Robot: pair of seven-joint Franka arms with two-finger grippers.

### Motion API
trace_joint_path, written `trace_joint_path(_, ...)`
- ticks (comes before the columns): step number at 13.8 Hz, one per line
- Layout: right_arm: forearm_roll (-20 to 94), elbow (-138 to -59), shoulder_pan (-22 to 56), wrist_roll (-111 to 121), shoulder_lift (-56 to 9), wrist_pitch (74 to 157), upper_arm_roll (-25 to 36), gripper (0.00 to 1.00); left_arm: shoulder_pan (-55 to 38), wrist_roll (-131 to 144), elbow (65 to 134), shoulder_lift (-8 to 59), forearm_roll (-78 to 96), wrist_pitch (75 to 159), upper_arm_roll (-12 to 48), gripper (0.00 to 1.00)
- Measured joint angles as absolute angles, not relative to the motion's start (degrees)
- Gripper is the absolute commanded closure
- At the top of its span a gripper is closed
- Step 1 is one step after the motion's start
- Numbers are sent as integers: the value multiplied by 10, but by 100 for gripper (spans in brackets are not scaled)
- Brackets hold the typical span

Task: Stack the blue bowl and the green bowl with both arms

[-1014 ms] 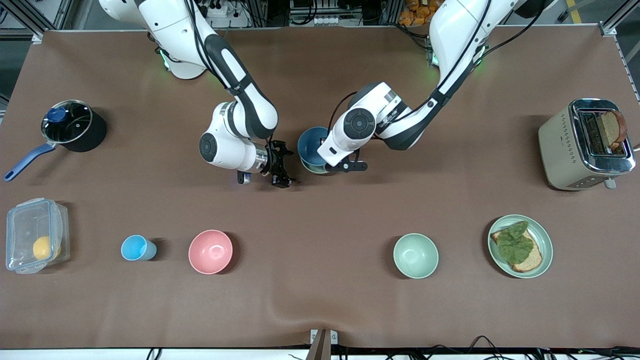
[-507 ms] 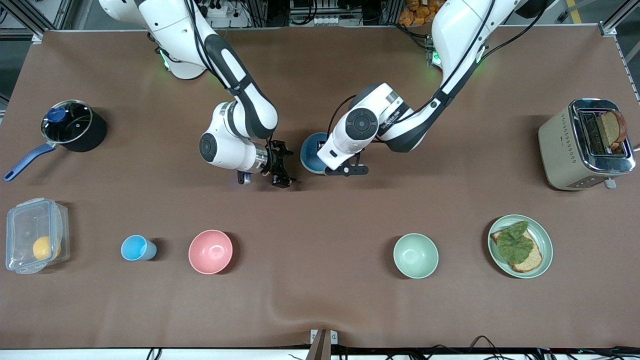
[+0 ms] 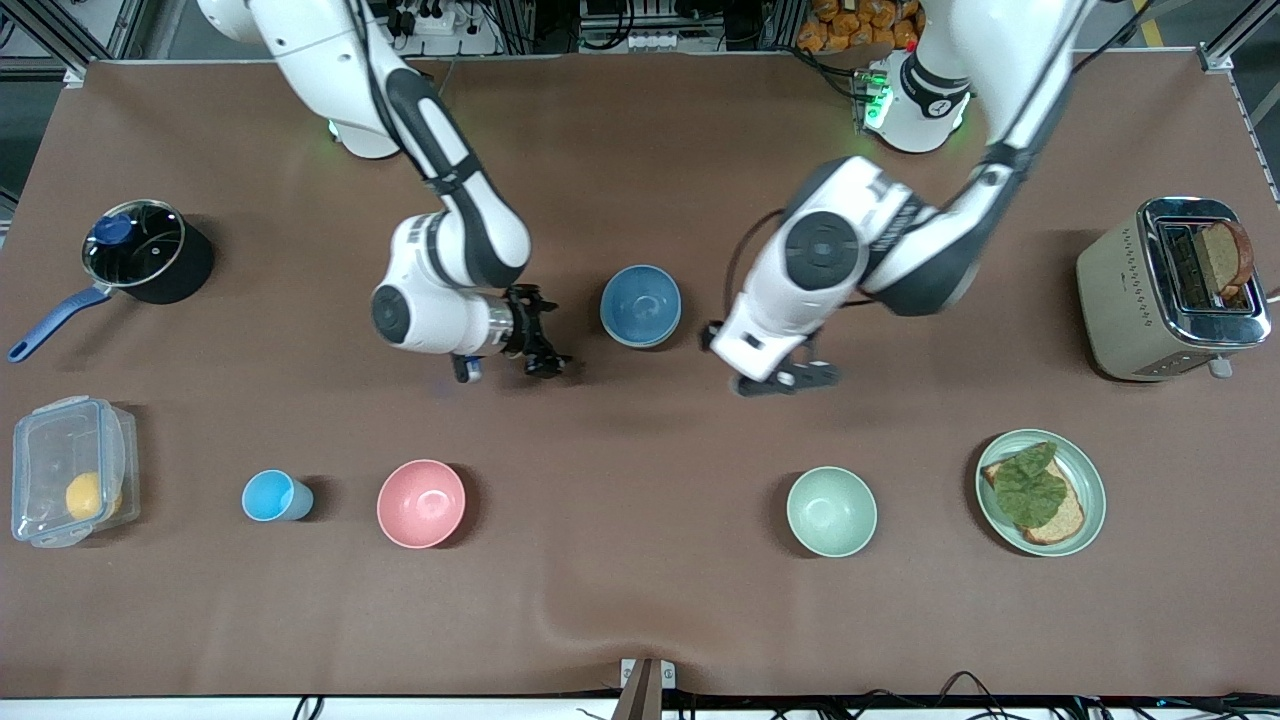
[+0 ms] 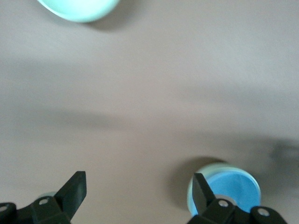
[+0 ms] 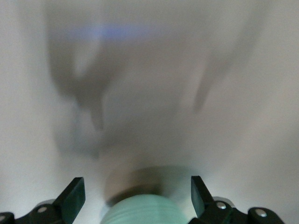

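The blue bowl [image 3: 640, 305] stands mid-table, nested in the green bowl, which is almost hidden under it in the front view. The green bowl's outer wall [image 5: 142, 212] shows in the right wrist view. The left wrist view shows the blue bowl [image 4: 236, 186] with a pale green rim around it. My left gripper [image 3: 790, 378] [image 4: 138, 179] is open and empty, beside the stack toward the left arm's end. My right gripper [image 3: 545, 345] [image 5: 137, 182] is open and empty, beside the stack toward the right arm's end, with the jaws facing the green wall.
Nearer the front camera stand a paler mint bowl [image 3: 831, 511], a green plate with toast [image 3: 1041, 491], a pink bowl [image 3: 421, 503], a light-blue cup [image 3: 272, 496] and a lidded box [image 3: 70, 470]. A toaster [image 3: 1170, 288] and a pot [image 3: 145, 250] stand at the table's ends.
My left gripper has let go of the blue bowl, risen and swung off toward the left arm's end. The blue bowl now shows whole. My right gripper has drawn back a little.
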State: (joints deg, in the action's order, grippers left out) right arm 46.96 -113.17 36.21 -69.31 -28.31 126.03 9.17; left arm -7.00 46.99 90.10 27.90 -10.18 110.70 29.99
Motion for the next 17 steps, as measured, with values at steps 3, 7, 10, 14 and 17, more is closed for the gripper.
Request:
trace_joint_path(3,421,-1130,339,-659,-243,1150,141,0,-32,450,892,243,-128,1073,300,0)
trace_joint_path(7,365,-1128,300,-612,-185,1045,194,0,-11,385,870,174,-129,983,299,0)
trace_joint_path(10,323,-1127,260,-532,-154,993,210,0,-3,309,834,147,-129,906,299,0)
trace_joint_path(14,196,-1092,150,-420,-127,929,180,0,40,232,809,145,-129,882,298,0)
trace_joint_path(17,147,-1040,59,-402,-102,905,121,0,85,157,793,136,-129,866,298,0)
